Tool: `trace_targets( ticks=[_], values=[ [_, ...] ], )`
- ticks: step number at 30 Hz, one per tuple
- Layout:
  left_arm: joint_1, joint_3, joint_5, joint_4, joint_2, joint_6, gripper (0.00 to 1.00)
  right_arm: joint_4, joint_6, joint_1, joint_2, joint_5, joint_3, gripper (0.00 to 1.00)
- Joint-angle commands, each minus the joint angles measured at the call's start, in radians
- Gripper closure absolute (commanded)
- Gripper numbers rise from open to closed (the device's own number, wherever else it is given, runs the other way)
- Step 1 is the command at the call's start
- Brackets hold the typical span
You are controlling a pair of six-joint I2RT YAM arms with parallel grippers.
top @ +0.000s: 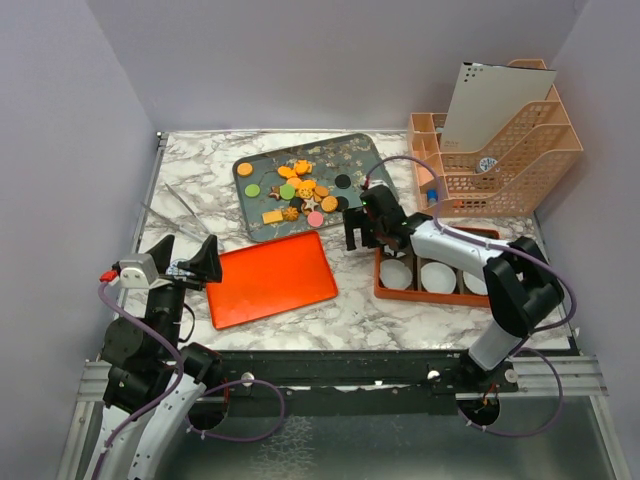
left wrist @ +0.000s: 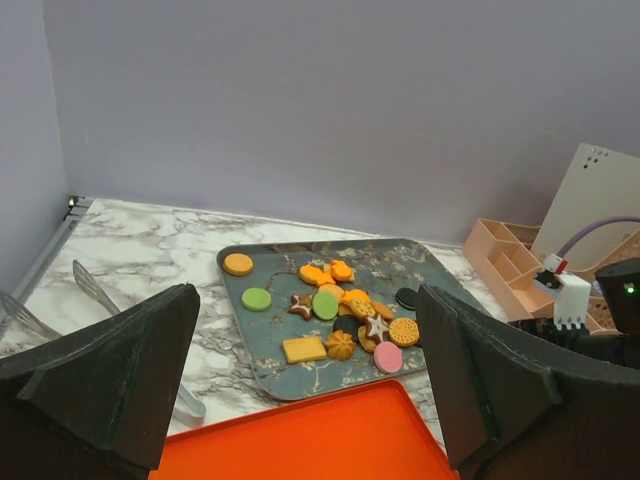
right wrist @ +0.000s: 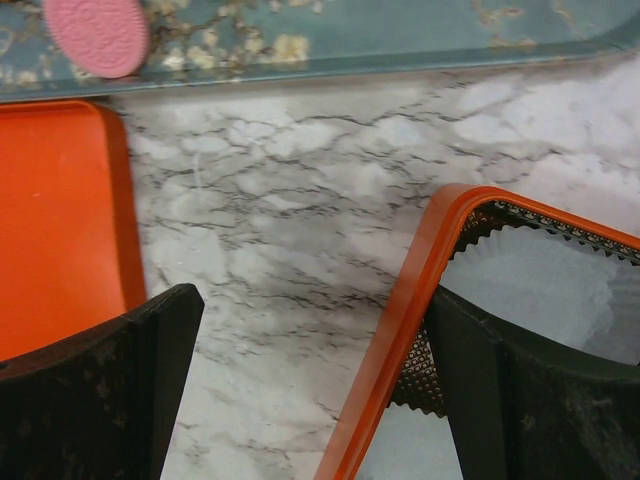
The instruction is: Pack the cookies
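Lying in a loose heap on the grey-blue flowered tray, the cookies sit at about 12 o'clock on the marble tabletop, with one orange and one green cookie a little apart at 9 o'clock of the heap. An orange tray lies at 7 o'clock of the flowered tray, and an orange basket with white paper cups stands at 4 o'clock. The right jaws are spread wide and grasp nothing; one is at the basket's rim and the other above bare marble, near the pink cookie. The left jaws, at 8 o'clock, are also released and empty.
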Motion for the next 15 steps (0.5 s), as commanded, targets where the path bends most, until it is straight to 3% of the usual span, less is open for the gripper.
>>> trace_targets(
  ticks=[1, 9, 15],
  values=[
    [-0.004, -0.006, 0.028, 0.0, -0.02, 0.012, 0.01, 0.026, 0.016, 0.075, 0.06, -0.04, 0.075, 0.0],
    [-0.004, -0.005, 0.028, 0.0, -0.026, 0.01, 0.01, 0.02, 0.035, 0.177, 0.112, -0.076, 0.148, 0.0],
    [-0.004, -0.007, 0.024, 0.0, -0.02, 0.01, 0.01, 0.033, 0.039, 0.195, 0.038, -0.099, 0.121, 0.0]
  ],
)
